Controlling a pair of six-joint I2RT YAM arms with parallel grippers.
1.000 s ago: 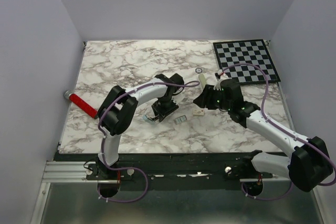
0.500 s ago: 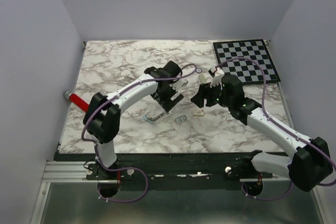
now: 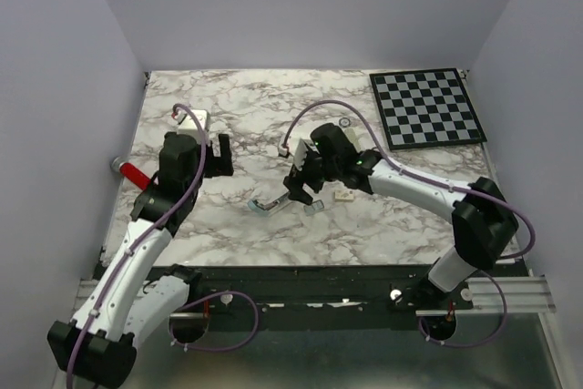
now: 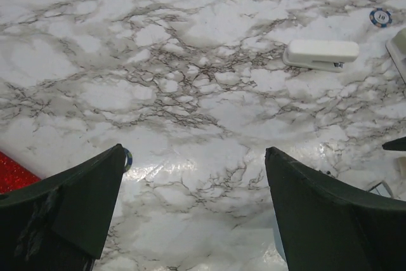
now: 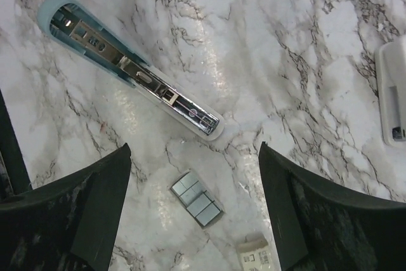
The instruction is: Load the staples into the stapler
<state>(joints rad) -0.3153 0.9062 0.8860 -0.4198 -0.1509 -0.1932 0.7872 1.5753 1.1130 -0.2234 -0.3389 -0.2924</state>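
A glossy, marble-patterned table (image 4: pixel 190 93) catches the light beneath a stapler (image 5: pixel 136 75) of pale blue plastic and bright polished metal. The staples (image 5: pixel 196 199) show a duller, smooth grey metallic sheen.

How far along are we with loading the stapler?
Done: the light-blue stapler lies opened on the marble table, metal channel up. In hand: nothing; the right gripper hangs open above the flat grey metallic staples, the left gripper open and off to the side. Left: grasp the staples, seat them in the channel, close the stapler.
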